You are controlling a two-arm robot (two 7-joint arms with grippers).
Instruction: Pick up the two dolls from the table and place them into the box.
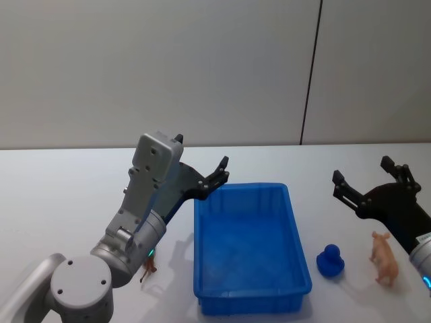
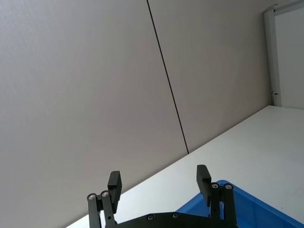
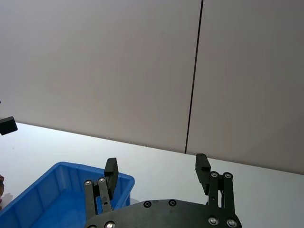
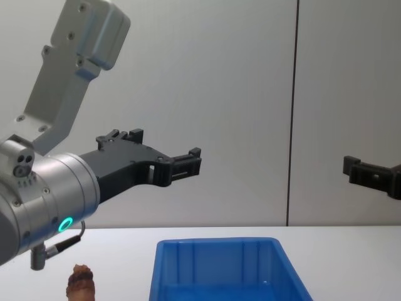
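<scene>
Left tool (image 2: 159, 176) and right tool (image 1: 362, 171) — both raised, fingers spread.

Soft, even light from above keeps the white worktop (image 1: 67, 195) bright and the wall (image 1: 202, 67) behind it a flat pale grey. Faint shadows with diffuse edges lie on the worktop left of the blue bin (image 1: 249, 304), beneath the left arm (image 1: 151, 182), and close around the blue round doll (image 1: 330, 260) and the pink pig (image 1: 384, 259). A small teal ring light (image 4: 64, 224) glows on the left arm.

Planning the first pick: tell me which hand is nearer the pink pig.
Right. The right hand hovers open above and behind the pig; the left hand is across the box.
</scene>
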